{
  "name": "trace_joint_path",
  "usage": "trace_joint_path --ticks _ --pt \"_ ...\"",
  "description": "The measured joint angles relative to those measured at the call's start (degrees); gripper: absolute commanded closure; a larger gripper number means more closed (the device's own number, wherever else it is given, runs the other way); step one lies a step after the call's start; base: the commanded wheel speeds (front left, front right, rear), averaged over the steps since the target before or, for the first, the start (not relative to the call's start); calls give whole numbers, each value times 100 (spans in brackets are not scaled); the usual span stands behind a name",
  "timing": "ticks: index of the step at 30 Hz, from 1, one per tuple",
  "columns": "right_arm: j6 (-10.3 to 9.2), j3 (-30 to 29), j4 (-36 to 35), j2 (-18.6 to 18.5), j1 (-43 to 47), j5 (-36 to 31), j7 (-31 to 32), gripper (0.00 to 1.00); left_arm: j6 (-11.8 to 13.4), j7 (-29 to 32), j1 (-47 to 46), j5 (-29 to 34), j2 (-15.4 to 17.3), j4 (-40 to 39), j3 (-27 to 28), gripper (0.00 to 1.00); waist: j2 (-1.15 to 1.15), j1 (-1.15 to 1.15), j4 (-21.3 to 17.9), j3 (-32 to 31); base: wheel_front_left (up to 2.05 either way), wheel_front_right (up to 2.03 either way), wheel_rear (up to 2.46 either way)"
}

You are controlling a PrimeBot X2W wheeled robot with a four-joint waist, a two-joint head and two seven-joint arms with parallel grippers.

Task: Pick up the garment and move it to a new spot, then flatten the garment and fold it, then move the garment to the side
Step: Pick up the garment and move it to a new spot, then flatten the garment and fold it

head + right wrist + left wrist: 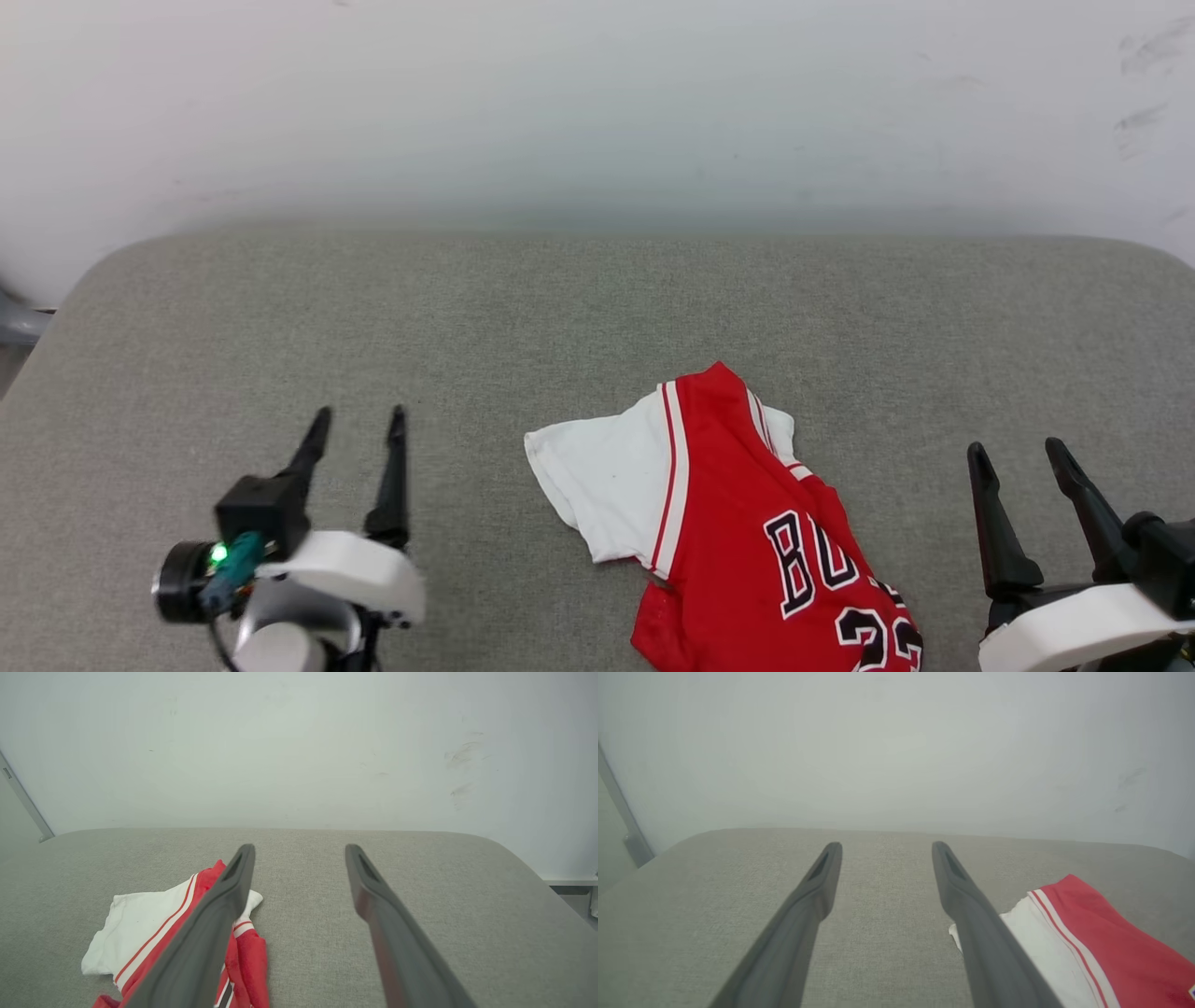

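The garment (738, 523), a red jersey with white sleeves and black lettering, lies crumpled on the grey padded table (597, 317) near its front edge, right of centre. One white sleeve spreads out to the left. My left gripper (359, 420) stands open at the lower left, well clear of the cloth. At the lower right my right gripper (1018, 450) is open too, just right of the jersey. The garment (1087, 947) lies right of the left gripper (885, 847) in the left wrist view, and the garment (140, 924) lies left of the right gripper (299, 848) in the right wrist view.
A pale wall (597, 112) rises behind the table's rounded far edge. Bare grey surface stretches across the far and left parts of the table. Past the right corner a low ledge (570, 884) shows.
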Motion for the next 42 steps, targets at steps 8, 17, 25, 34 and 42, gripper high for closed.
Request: trace_joint_path --ticks 8,17,25,34,42 --pt "0 -62 -40 -1 136 38 68 0 115 41 625 -108 459 -571 398 0 0 0 82 -122 0 0 0" --pt "0 -89 -81 -1 243 41 92 0 190 302 940 -16 555 -1043 203 0 0 0 78 -223 0 0 0" --pt "0 -99 -137 -1 315 49 118 0 188 392 962 -18 606 -1047 138 0 0 0 77 -233 0 0 0" --pt "0 -86 -194 -1 311 54 135 0 126 648 744 -19 628 -990 2 0 0 0 44 -181 0 0 0" --pt "0 12 -242 0 185 41 144 0 -379 1610 -146 -407 404 -500 -337 0 0 1 -176 68 0 0 0"
